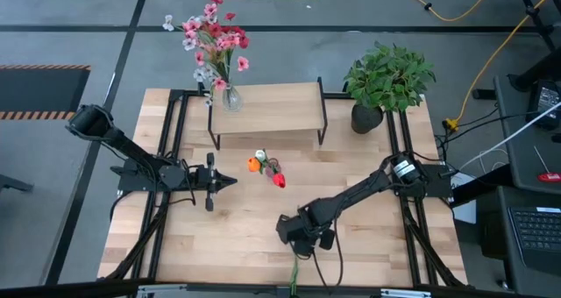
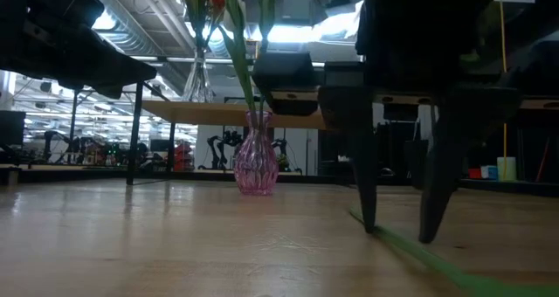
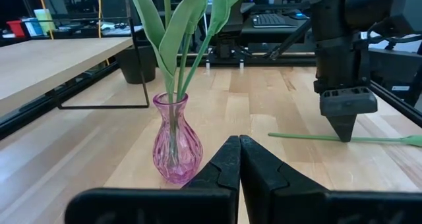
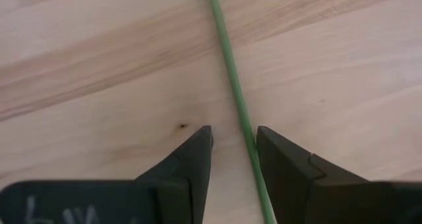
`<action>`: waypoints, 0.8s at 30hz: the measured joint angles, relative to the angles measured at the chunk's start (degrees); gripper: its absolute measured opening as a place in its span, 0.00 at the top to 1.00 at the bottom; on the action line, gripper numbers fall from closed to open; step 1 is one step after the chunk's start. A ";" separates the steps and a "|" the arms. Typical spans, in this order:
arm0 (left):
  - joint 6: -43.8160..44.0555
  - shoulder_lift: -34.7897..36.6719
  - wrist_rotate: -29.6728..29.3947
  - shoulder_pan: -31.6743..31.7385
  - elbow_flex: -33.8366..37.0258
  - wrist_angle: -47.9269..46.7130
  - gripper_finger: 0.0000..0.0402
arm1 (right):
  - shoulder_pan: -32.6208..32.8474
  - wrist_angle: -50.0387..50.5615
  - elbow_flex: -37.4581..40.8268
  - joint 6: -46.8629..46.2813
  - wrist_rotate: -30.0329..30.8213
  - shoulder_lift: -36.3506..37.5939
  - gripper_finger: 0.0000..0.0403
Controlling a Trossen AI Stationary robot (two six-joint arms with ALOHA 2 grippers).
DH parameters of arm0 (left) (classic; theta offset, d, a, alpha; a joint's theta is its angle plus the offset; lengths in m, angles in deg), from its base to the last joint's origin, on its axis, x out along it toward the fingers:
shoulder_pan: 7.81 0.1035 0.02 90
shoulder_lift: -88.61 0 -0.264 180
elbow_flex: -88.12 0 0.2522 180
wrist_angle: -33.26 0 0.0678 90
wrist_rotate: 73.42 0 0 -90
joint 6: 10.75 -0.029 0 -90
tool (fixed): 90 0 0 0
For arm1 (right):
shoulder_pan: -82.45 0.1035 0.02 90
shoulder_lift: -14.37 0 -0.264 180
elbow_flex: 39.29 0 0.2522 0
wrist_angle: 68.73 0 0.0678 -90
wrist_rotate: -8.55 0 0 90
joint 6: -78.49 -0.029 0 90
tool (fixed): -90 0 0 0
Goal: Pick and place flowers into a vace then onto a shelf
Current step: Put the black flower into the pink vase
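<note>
A small pink glass vase (image 1: pixel 267 169) stands mid-table in front of the shelf (image 1: pixel 272 105) and holds green stems with orange, white and red blooms. A clear vase of pink and white flowers (image 1: pixel 230 96) stands on the shelf's left end. One loose green stem (image 1: pixel 295 272) lies flat near the table's near edge. My right gripper (image 1: pixel 298 237) points down over this stem, open, with a fingertip on either side of it (image 4: pixel 234 145). My left gripper (image 1: pixel 230 182) is shut and hovers level just left of the pink vase (image 3: pixel 177 141). My right gripper comes from above with its fingers across the loose stem (image 4: pixel 245 128), which lies flat on the table. The stem runs close along the inner side of one finger (image 4: pixel 277 165). I cannot tell whether they touch.
A bushy green plant in a black pot (image 1: pixel 386 79) stands at the far right corner, beside the shelf's black frame. Black rails run along both side edges of the table (image 1: pixel 175 237). Bare wood lies between the two grippers and left of the loose stem.
</note>
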 joint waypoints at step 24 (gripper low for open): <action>0.04 0.00 -0.34 0.00 0.00 -0.01 1.00 | -0.07 6.88 -0.08 -9.78 0.56 0.09 0.99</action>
